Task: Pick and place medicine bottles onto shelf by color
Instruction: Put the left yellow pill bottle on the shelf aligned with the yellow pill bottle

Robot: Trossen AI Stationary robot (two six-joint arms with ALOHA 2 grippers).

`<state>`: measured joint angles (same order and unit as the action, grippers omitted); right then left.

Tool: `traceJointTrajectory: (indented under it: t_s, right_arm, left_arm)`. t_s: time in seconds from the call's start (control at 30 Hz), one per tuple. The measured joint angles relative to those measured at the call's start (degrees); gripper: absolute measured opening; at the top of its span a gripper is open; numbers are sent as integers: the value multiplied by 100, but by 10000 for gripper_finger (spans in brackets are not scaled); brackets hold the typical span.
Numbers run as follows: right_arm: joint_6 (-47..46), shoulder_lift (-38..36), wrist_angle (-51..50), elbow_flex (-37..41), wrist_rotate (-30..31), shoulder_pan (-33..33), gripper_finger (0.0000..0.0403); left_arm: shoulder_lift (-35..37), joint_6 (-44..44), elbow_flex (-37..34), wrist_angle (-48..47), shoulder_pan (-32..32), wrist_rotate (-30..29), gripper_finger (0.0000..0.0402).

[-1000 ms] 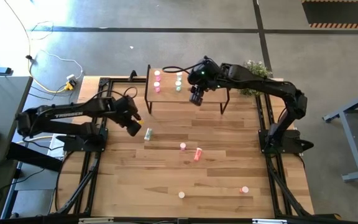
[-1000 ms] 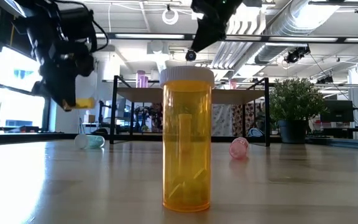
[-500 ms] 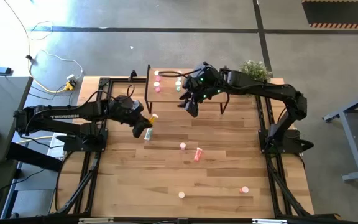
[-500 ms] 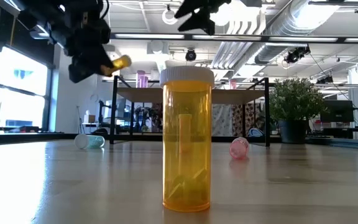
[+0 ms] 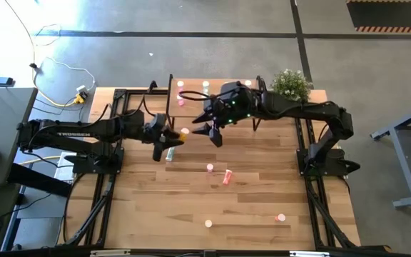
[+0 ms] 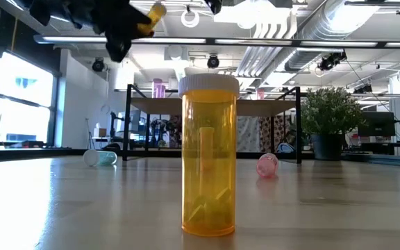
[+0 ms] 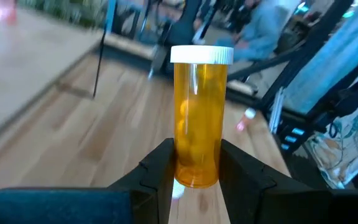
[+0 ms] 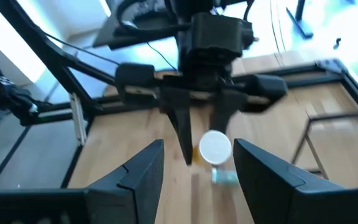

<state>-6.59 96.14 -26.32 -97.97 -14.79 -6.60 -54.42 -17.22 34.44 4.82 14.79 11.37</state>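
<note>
- Two grippers now face each other in the air above the bench (image 5: 212,207), where a second ago they were far apart.
- The left gripper (image 5: 171,138) has lifted up and swung toward the middle. Its jaws are squeezed shut on the orange bottle (image 7: 197,118), low on the body, so the white cap pokes out past the jaw tips.
- The right gripper (image 5: 207,129) has left the shelf (image 5: 191,96) and moved across to meet it. Its jaws have opened wide and hold nothing. In the right wrist view the orange bottle's cap sits just ahead of the gap between these jaws.
- This looks like a hand-over, so the right arm can carry the bottle to the shelf.
- More bottles wait: a pale green bottle (image 5: 169,153) lies just under the left jaws, and pink bottles (image 5: 210,168) lie farther down the bench.
</note>
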Motion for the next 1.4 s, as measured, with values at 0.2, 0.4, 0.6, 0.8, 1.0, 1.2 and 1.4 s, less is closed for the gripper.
traceJointTrajectory:
  t_s: [0.2, 0.4, 0.6, 0.8, 1.0, 1.2, 1.4]
  right_arm:
    - [-2, 0, 347, 0, 341, 145, 184]
    - [-2, 0, 482, 0, 570, 169, 184]
    - [-94, 0, 597, 0, 486, 169, 184]
    - [-289, 0, 686, 0, 483, 169, 184]
    - [-375, 20, 667, 0, 508, 167, 184]
    - [-389, 22, 639, 0, 673, 167, 184]
    - [-389, 24, 517, 0, 673, 167, 184]
  left_arm:
    - [0, 327, 1, 690, -101, 0, 97]
    - [-3, 589, 1, 1169, -179, 0, 97]
    - [-89, 547, 4, 1561, -179, -172, 97]
    - [-164, 540, 4, 1603, -177, -431, 97]
    - [-225, 521, 6, 1871, -177, -527, 97]
    - [-452, 431, 109, 1843, -179, -541, 97]
    - [-851, 533, 431, 1856, -179, -463, 97]
